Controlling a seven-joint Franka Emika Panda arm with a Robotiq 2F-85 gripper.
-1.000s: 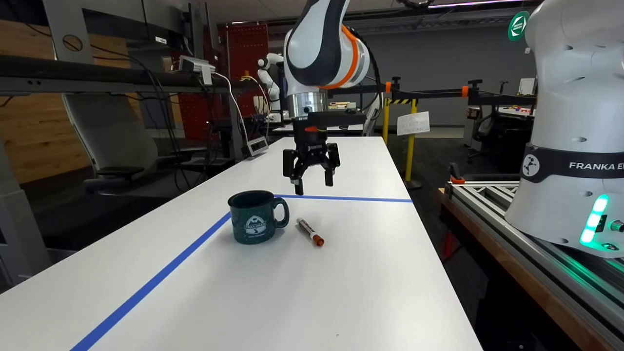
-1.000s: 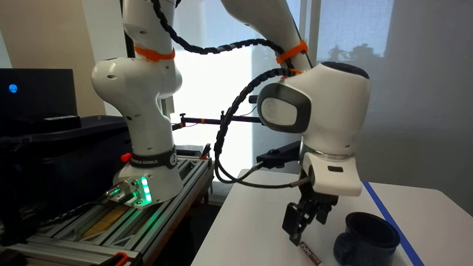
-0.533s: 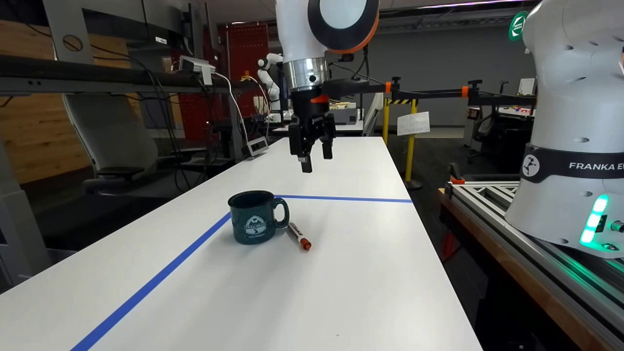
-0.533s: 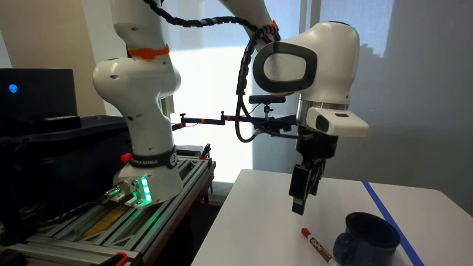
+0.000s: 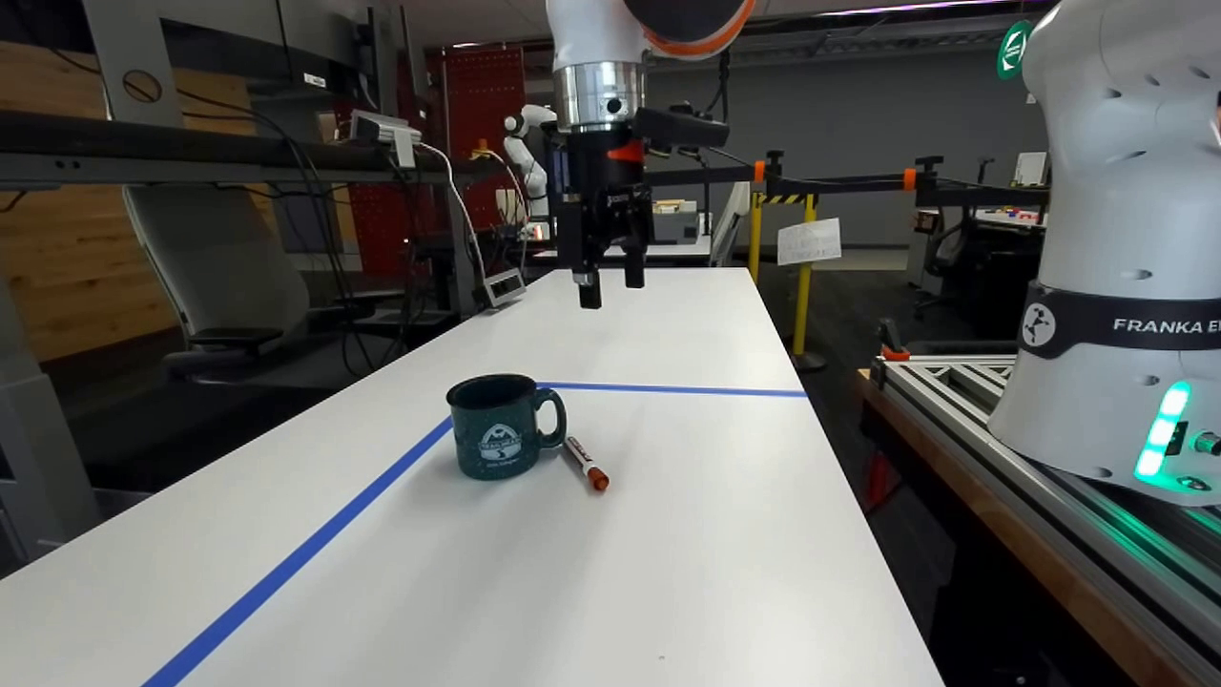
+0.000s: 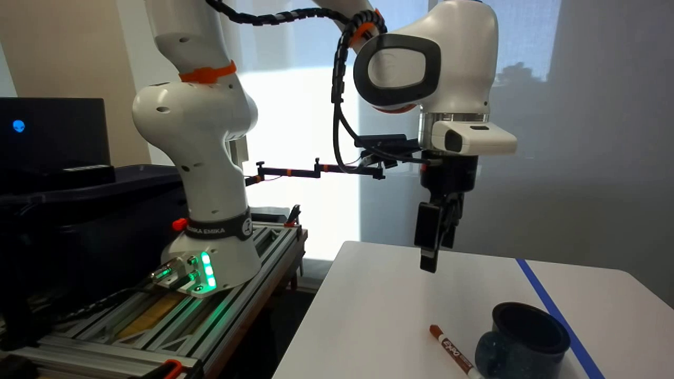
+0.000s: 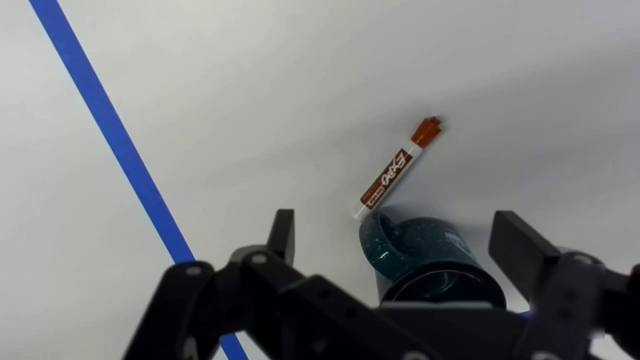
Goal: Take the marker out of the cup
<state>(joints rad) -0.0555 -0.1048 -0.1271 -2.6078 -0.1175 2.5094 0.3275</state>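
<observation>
The marker (image 7: 391, 176) is seen lying on the table (image 5: 744, 572), outside the cup (image 5: 495, 429), toward the edge faced by the robot's base (image 5: 1126, 382). Its pale end is placed just beside the handle (image 7: 376, 245); whether they touch cannot be told. The gripper (image 5: 612, 286) is held well above the tabletop, jaws spread, nothing pinched. With the marker out, the task is judged done, and only a clean retreat seems to be called for. It is best made straight up, without any sweep across the cup, so that the handle is not caught and the marker is not rolled toward that edge.
</observation>
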